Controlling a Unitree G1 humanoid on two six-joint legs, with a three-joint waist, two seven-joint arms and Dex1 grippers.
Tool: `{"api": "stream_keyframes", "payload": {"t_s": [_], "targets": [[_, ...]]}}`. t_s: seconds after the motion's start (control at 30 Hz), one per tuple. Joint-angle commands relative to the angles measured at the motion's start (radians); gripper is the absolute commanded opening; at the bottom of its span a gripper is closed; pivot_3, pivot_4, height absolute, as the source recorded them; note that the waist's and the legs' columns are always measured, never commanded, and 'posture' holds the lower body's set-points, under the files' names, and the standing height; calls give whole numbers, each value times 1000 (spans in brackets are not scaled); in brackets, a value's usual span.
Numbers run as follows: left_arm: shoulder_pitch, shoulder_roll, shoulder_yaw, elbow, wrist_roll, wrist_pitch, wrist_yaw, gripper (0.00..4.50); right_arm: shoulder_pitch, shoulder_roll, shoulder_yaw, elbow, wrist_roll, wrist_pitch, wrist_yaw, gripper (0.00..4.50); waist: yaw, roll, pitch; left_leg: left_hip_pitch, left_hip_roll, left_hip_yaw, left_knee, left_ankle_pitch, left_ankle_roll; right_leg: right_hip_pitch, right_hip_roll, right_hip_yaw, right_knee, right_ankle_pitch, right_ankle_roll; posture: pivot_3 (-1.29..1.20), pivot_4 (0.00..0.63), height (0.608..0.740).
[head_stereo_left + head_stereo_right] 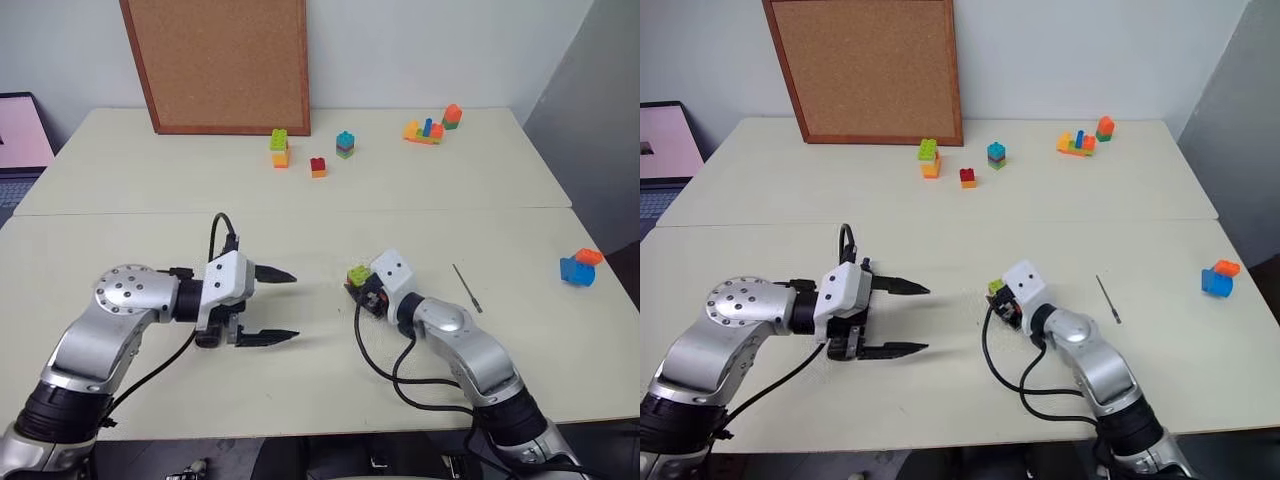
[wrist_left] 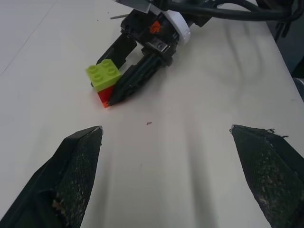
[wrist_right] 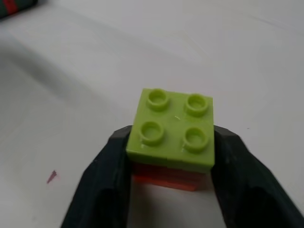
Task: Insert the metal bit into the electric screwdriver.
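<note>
The right gripper (image 3: 168, 156) is clamped on a green-and-orange brick stack (image 3: 173, 128), while the metal bit (image 1: 467, 288) lies untouched at its three o'clock, and the left gripper (image 1: 280, 306) gapes.

A lime-green brick (image 3: 175, 127) sits stacked on an orange-red brick (image 3: 166, 176) near the middle of the pale table (image 1: 300, 215). At the far edge a corkboard (image 1: 222, 62) with a brown frame leans against the wall. In front of it stand a green-and-orange brick stack (image 1: 279, 148), a small red brick (image 1: 318, 167) and a teal stack (image 1: 345, 144). Farther right lies a cluster of mixed coloured bricks (image 1: 432, 126). Near the right edge rests a blue brick with an orange piece (image 1: 579, 267) on top. A laptop (image 1: 20, 140) shows at the far left.
</note>
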Motion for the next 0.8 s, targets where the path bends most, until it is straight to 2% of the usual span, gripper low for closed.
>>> {"api": "stream_keyframes", "payload": {"t_s": [0.03, 0.17, 0.37, 0.57, 0.8], "targets": [[-27, -21, -4, -16, -19, -1, 2, 4500, -9, -8, -42, -33, -13, -40, -2, 1517, 0, 0, 0, 0, 0, 0, 0, 0, 0, 0, 0, 0, 0, 0, 0, 0, 150, 740], [-51, -92, -19, -33, -53, 17, 25, 4500, 37, -68, -146, -119, -5, -38, -5, 1516, 2, 0, 0, 0, 0, 0, 0, 0, 0, 0, 0, 0, 1, 0, 0, 0, 150, 740], [-141, -241, -102, 14, -34, -9, 57, 4500, 179, -210, -412, -240, -12, -36, -24, 1516, 24, 0, 0, 0, -2, 1, 2, 0, 0, 1, -1, 0, 2, 0, 0, 0, 150, 740], [-251, -362, -180, 77, -20, -2, 62, 4500, 327, -198, -751, -239, 52, 15, -91, 1516, 25, 0, -1, 0, -2, 2, 3, 0, 0, 2, 0, 1, 6, 0, 0, 0, 150, 740], [-284, -395, -209, 96, -16, 2, 53, 4500, 322, -180, -845, -150, 80, 28, -129, 1516, -9, 1, -1, 12, -2, 5, 0, 0, 0, 6, 1, 7, 13, 0, 0, 0, 150, 740]]}}
